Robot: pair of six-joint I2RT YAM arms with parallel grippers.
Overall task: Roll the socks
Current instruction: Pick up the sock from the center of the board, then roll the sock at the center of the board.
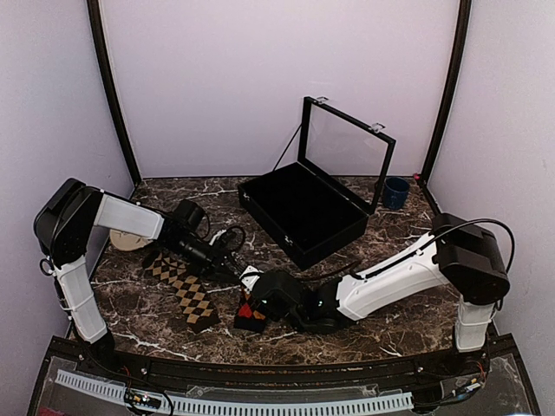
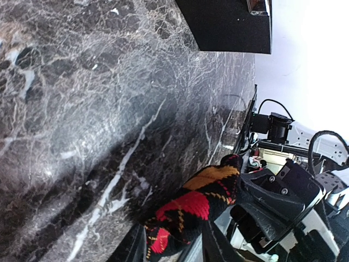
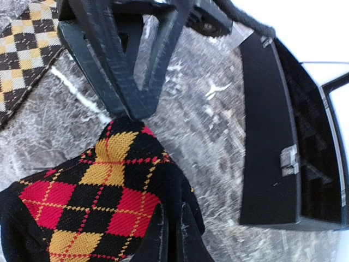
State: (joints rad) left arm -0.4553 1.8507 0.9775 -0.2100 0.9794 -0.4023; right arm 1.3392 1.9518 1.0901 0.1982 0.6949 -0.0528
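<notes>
The red-and-orange argyle sock (image 1: 251, 315) lies bunched on the marble table near the front centre. My right gripper (image 1: 257, 303) is shut on its black edge; in the right wrist view the two fingers (image 3: 163, 234) pinch the fabric of the sock (image 3: 92, 202). My left gripper (image 1: 238, 269) is open at the sock's other end; in the left wrist view the sock (image 2: 202, 202) shows between its fingers (image 2: 218, 243). The right wrist view shows the left fingers (image 3: 128, 82) at the sock's tip. The tan argyle sock (image 1: 186, 290) lies flat to the left, and it also shows in the right wrist view (image 3: 22, 43).
An open black case (image 1: 303, 212) with a raised glass lid (image 1: 347, 152) stands behind the grippers, and it also shows in the right wrist view (image 3: 267, 136). A blue cup (image 1: 395, 192) is at the back right. A tan disc (image 1: 130, 241) lies under the left arm.
</notes>
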